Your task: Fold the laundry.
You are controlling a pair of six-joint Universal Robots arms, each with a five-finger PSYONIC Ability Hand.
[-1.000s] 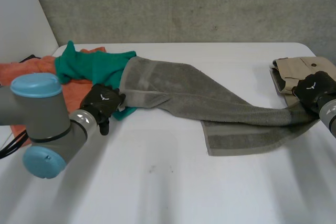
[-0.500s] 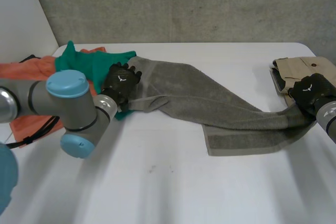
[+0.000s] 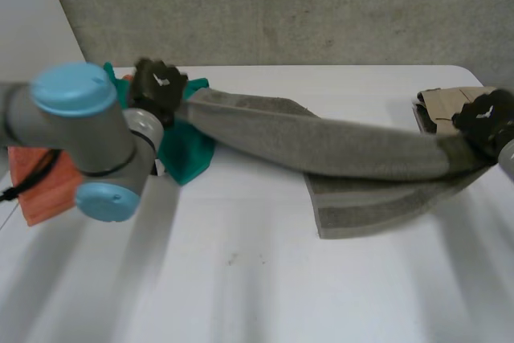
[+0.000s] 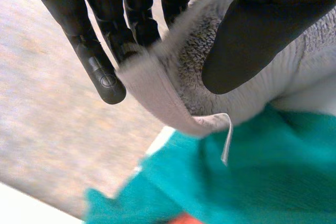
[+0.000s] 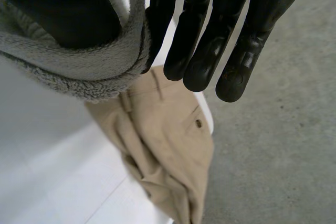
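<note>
Two hands were on one grey towel, which ran across the white table from L to R.

1. L hand: at the towel's L end, near the far table edge. L wrist view: straight fingers on one face of the hemmed edge, thumb on the other, cloth pinched betw. them. A thin tag hung from the hem.

2. R hand: at the towel's R end. R wrist view: thumb on one face of the bunched edge, nearly straight fingers on the other. Cloth was nipped betw. thumb and nearest finger.

3. Towel, mid section: gathered into a thick band strung hand to hand, sagging slightly. Below it, towards the R hand, a flat flap with a woven stripe lay on the table. Whether the band itself touched the table: could not tell.

4. Other laundry: teal garment lay crumpled just beside and below the L hand, partly under the towel end. Orange garment lay beside the teal one at the table's L edge, partly hidden by the L arm. Beige trousers, folded, sat at the far R corner just beside the R hand. Contact w/ the towel: could not tell.
</note>
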